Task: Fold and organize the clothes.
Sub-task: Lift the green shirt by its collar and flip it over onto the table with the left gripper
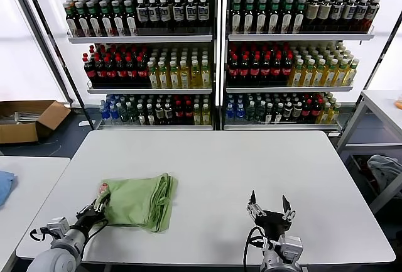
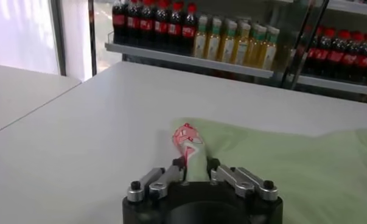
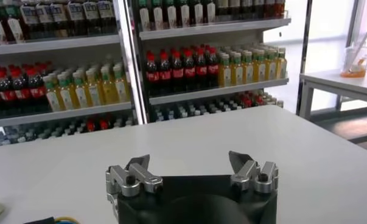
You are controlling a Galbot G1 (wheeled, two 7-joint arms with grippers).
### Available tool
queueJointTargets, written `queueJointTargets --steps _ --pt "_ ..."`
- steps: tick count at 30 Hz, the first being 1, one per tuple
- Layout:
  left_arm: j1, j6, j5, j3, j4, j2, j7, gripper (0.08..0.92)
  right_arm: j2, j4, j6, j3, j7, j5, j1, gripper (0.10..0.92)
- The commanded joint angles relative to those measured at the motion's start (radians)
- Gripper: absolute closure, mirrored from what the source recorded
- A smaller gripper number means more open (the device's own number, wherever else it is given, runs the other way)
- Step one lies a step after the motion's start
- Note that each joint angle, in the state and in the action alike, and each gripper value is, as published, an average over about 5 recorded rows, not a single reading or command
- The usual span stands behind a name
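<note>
The light green shirt (image 1: 139, 201) lies folded in a thick pad on the white table (image 1: 213, 165), front left. A bit of its red-and-white print (image 1: 103, 188) shows at its left edge. My left gripper (image 1: 99, 208) is at that edge, shut on a fold of the shirt; in the left wrist view the fingers pinch the green fabric (image 2: 196, 165) just below the red-and-white patch (image 2: 187, 137). My right gripper (image 1: 269, 205) is open and empty above the table's front right, well apart from the shirt; it also shows in the right wrist view (image 3: 189, 163).
Shelves of bottles (image 1: 213, 52) stand behind the table. A second table (image 1: 25, 184) with a blue cloth (image 1: 5, 185) is at the left, a cardboard box (image 1: 28, 119) on the floor beyond it. A grey-blue bundled cloth (image 1: 384, 170) lies at the right.
</note>
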Motion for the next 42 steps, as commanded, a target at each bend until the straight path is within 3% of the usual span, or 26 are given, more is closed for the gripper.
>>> queueJointTargets --steps 1,7,16,20,23,28,32,36,39,42 --pt "-0.001 -0.023 0.043 -0.01 0.007 0.002 -0.007 0.784 -0.001 0.002 -0.002 0.002 0.001 0.0 0.002 0.203" --pt "0.002 -0.053 0.021 -0.114 0.01 0.077 -0.029 0.884 -0.005 -0.002 -0.004 0.004 0.002 0.002 0.01 0.203" --pt "-0.027 -0.128 0.013 -0.384 0.221 0.444 -0.025 0.884 -0.01 -0.014 -0.004 0.001 0.0 0.012 0.024 0.203" --pt "-0.02 -0.148 0.056 -0.396 0.236 0.531 0.0 0.884 -0.005 -0.023 -0.003 -0.004 0.001 0.013 0.031 0.203" --pt "-0.008 -0.147 0.114 -0.345 0.169 0.486 0.013 0.884 -0.001 -0.026 -0.003 -0.007 0.002 0.012 0.033 0.203" --pt "0.034 -0.112 0.14 -0.211 -0.029 0.32 -0.003 0.884 -0.008 -0.019 -0.002 0.006 0.002 0.013 0.023 0.203" --pt "0.068 -0.036 0.105 -0.023 -0.314 0.187 -0.072 0.884 -0.012 -0.025 0.002 0.022 0.002 0.013 0.013 0.203" --pt "0.056 0.05 0.18 0.271 -0.58 0.044 -0.157 0.881 0.001 -0.034 0.005 0.027 0.006 0.009 0.005 0.203" --pt "0.057 0.075 0.311 0.485 -0.616 -0.038 -0.166 0.852 0.017 -0.037 0.01 0.025 0.007 -0.001 -0.007 0.203" --pt "0.063 0.065 0.421 0.616 -0.539 -0.088 -0.158 0.798 0.027 -0.038 0.02 0.026 0.007 -0.011 -0.023 0.203"
